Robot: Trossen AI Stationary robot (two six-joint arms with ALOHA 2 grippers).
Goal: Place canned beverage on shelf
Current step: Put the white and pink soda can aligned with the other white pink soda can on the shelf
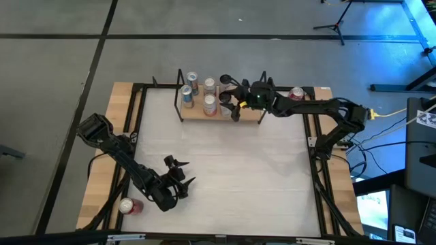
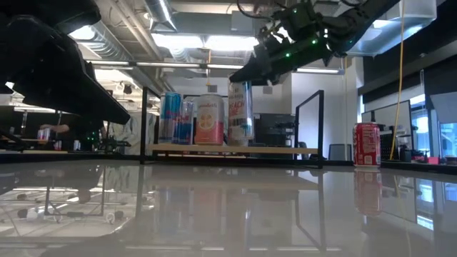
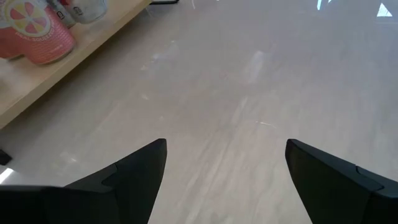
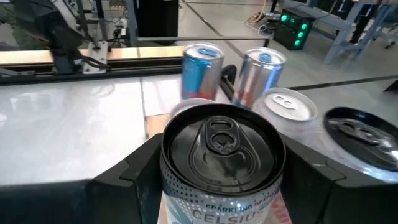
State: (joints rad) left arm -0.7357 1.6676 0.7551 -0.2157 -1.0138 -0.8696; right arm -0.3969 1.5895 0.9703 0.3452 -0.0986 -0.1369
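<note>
1. The right gripper (image 4: pixel 217 180) has its jaws pinching the silver can (image 2: pixel 240 113) from both sides, over the shelf (image 1: pixel 248 116) at the counter's (image 1: pixel 225 177) far edge.
2. The can seems to hang just above the board; lower it straight before letting go.
3. Four cans (image 2: pixel 191 119) crowd close beside it; a tilt could knock them.
4. A red can (image 2: pixel 367 145) stands off the shelf.
5. The left gripper (image 3: pixel 224 168) waits low, jaws spread.

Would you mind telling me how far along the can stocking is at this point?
Several cans already stand on the shelf, including two blue ones. The right end effector grips a Celsius can from both sides at the shelf. Left to do: a red can beside the shelf and another near the left end effector, which is open and empty.
</note>
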